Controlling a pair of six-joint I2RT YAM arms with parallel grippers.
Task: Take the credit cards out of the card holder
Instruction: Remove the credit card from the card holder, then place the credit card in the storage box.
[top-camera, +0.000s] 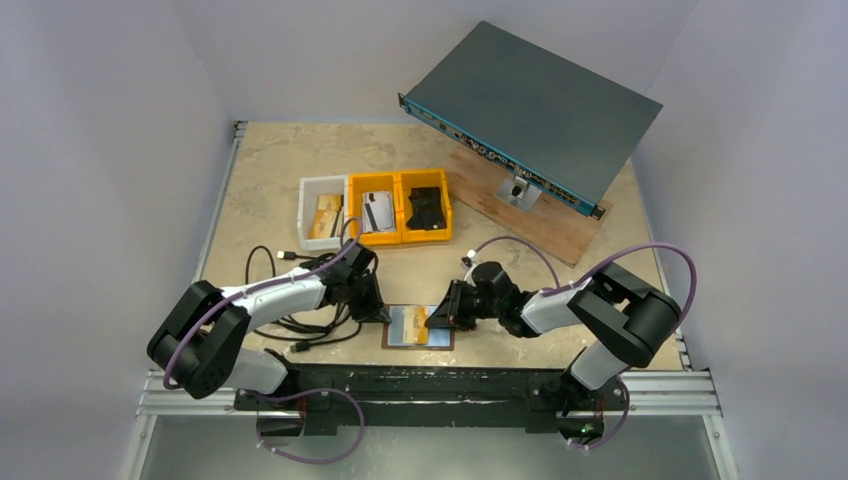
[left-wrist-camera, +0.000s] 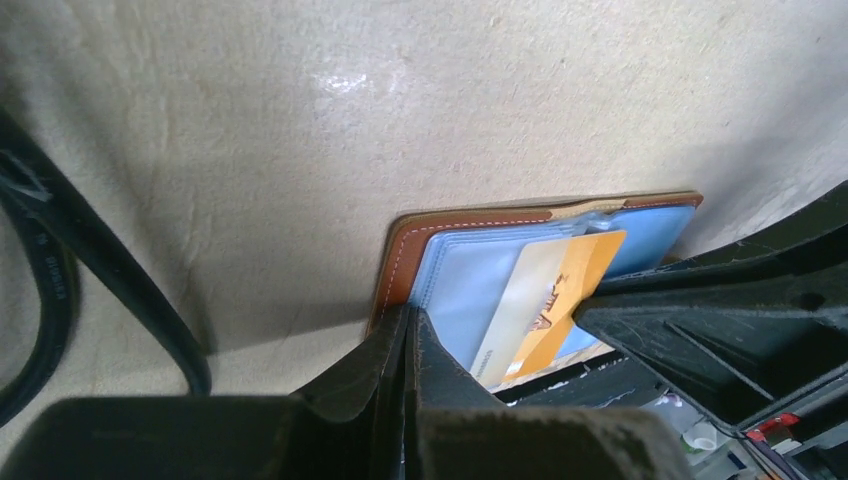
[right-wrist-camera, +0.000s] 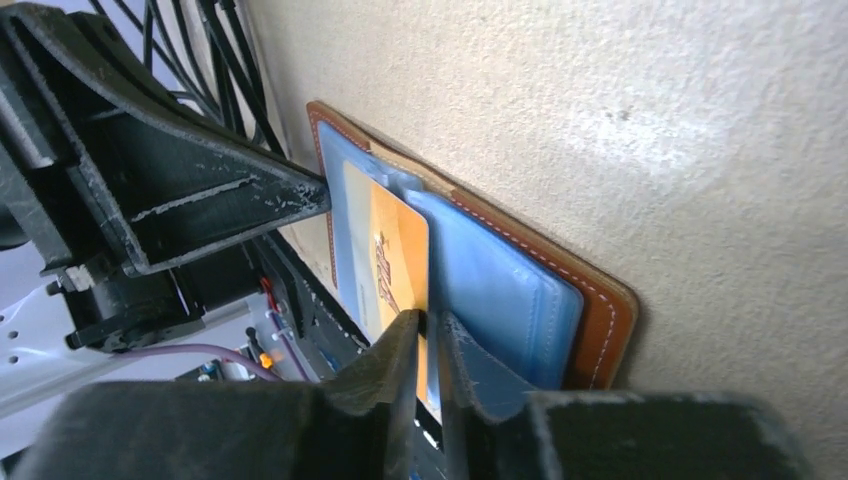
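Observation:
The brown card holder (top-camera: 420, 346) lies open on the table near the front edge, with its blue clear pockets facing up. It also shows in the left wrist view (left-wrist-camera: 460, 224) and the right wrist view (right-wrist-camera: 600, 292). A gold credit card (top-camera: 437, 328) sticks partly out of a pocket, also seen in the two wrist views (left-wrist-camera: 565, 285) (right-wrist-camera: 395, 245). My right gripper (top-camera: 432, 320) (right-wrist-camera: 430, 322) is slightly open at this card's edge. My left gripper (top-camera: 381, 312) (left-wrist-camera: 411, 316) is shut, its tips pressing on the holder's left edge.
At the back stand a white bin (top-camera: 322, 182) with tan cards, a yellow bin (top-camera: 372, 179) with white and grey cards, and a yellow bin (top-camera: 422, 176) with a black object. A grey rack unit (top-camera: 530, 105) leans on a wooden board (top-camera: 545, 220). Black cables (top-camera: 290, 315) lie at the left.

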